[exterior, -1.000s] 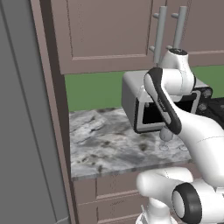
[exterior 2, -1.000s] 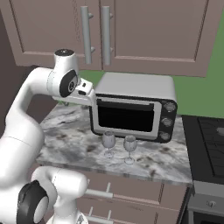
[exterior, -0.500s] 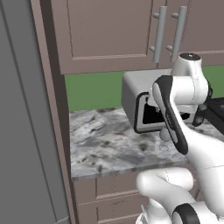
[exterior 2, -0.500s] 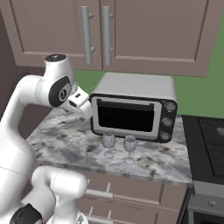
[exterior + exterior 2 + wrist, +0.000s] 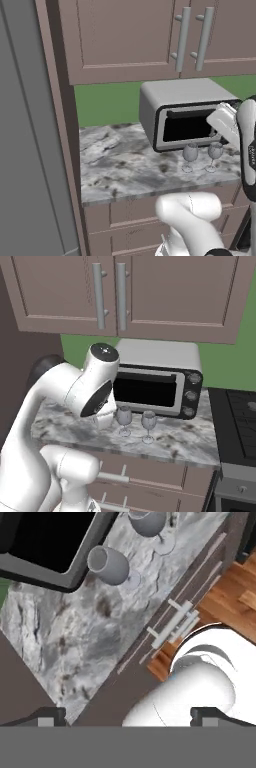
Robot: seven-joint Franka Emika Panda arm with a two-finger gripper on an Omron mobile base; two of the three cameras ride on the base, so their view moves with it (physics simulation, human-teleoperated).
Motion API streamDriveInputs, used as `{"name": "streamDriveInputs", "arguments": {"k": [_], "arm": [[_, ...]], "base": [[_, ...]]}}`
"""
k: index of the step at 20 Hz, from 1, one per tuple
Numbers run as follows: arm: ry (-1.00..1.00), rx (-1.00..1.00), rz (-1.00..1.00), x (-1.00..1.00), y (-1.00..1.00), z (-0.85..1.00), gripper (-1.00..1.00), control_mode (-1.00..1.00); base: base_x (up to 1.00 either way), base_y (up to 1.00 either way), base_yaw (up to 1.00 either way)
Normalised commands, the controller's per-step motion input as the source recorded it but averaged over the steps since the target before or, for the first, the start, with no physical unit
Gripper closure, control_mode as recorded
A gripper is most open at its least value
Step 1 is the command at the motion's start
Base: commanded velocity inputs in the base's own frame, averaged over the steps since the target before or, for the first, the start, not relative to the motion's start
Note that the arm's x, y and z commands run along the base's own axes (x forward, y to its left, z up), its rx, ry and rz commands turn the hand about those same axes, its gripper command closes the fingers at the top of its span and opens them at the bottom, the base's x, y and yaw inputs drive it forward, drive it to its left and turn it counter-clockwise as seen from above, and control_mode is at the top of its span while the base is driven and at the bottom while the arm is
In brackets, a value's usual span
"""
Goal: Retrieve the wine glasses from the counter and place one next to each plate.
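Note:
Two translucent grey wine glasses stand side by side on the marbled counter (image 5: 120, 165) in front of a toaster oven: one (image 5: 190, 155) to the left, the other (image 5: 215, 151) to the right. In the right base view the glasses (image 5: 124, 417) (image 5: 148, 421) stand just right of my arm. In the hand view, looking down, both glasses (image 5: 107, 564) (image 5: 147, 522) lie at the top, well ahead of my gripper (image 5: 132, 717). Its fingertips (image 5: 50, 716) are far apart, open, with nothing between them. The plates are out of view.
A silver toaster oven (image 5: 155, 383) sits at the back of the counter under mauve wall cabinets (image 5: 135, 35). A stove (image 5: 240, 406) adjoins the counter on the right and a tall dark panel (image 5: 30, 125) on the left. Drawer handles (image 5: 172, 624) and wood floor lie below the counter edge.
My arm has swung across in front of the oven and the hand has turned down toward the counter. The glasses have not moved. The gripper has stayed open.

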Motion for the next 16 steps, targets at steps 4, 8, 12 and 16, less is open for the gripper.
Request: {"name": "streamDriveInputs", "arguments": {"k": [4, 8, 12, 16], "arm": [[0.00, 0.54, -0.36, -0.62, -0.43, 0.00, -1.00, -1.00], [-0.02, 0.36, -0.28, -0.09, -0.20, -0.02, -1.00, -1.00], [-0.02, 0.23, -0.21, 0.05, -0.25, -0.01, -1.00, -1.00], [0.02, 0.26, 0.00, 0.27, -0.36, -0.11, -1.00, -1.00]], "base": [[0.00, 0.00, 0.00], [0.00, 0.00, 0.00], [0.00, 0.00, 0.00], [0.00, 0.00, 0.00]]}}
